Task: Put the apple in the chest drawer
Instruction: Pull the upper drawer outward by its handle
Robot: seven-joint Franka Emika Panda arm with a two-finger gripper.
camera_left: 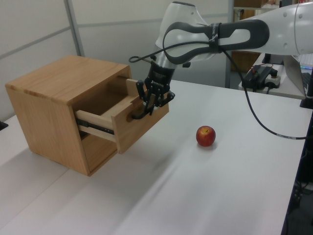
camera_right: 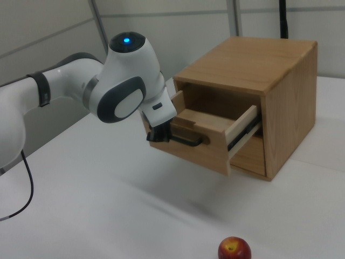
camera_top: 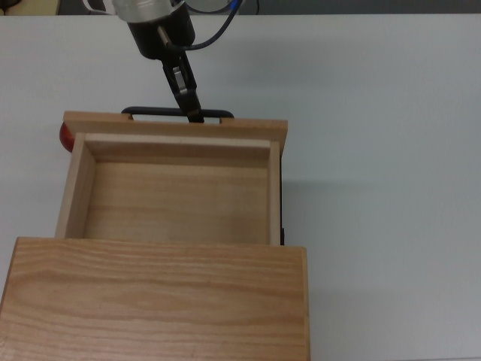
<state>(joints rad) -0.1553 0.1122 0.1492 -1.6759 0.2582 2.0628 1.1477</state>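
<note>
My top view looks straight down, close in, on the light oak-grain wooden chest [camera_top: 154, 301] and its pulled-out oak drawer with the thin black bar handle [camera_top: 174, 180]. My left view sits off the white table [camera_left: 195, 196], further back, angled down, with the chest on the left view's left. My right view faces the drawer front from the opposite side, with the chest on the right view's right. All three share the drawer and the black two-finger gripper [camera_top: 194, 114].
</note>
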